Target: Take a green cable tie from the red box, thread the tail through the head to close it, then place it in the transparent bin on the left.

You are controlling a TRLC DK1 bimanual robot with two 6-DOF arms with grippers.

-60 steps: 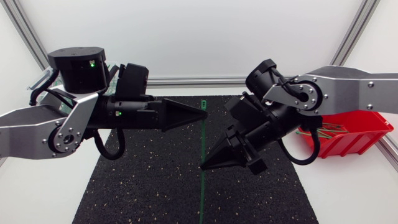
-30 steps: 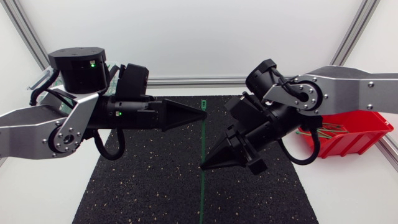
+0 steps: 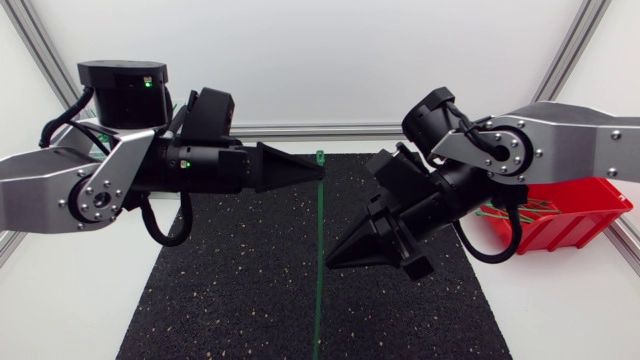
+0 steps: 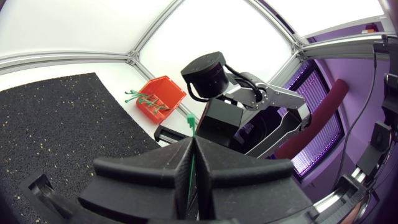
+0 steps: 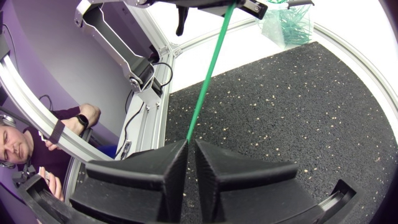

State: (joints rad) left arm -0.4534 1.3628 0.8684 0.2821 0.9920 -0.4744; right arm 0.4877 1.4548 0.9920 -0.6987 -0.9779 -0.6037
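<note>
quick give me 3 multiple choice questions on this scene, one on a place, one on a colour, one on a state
1. Where is the red box?
A) off the black mat, on the right arm's side
B) in the middle of the mat
C) on the left arm's side

2. What colour is the held cable tie?
A) white
B) green
C) red

3. What state is that cable tie in?
A) closed into a loop
B) lying loose on the mat
C) straight and unthreaded, pinched by the left gripper and the right gripper

Answers:
1 A, the head view shows the box beside the mat, partly hidden by the right arm.
2 B, the strip is green in all three views.
3 C, each wrist view shows shut fingers on a straight strip.
</note>
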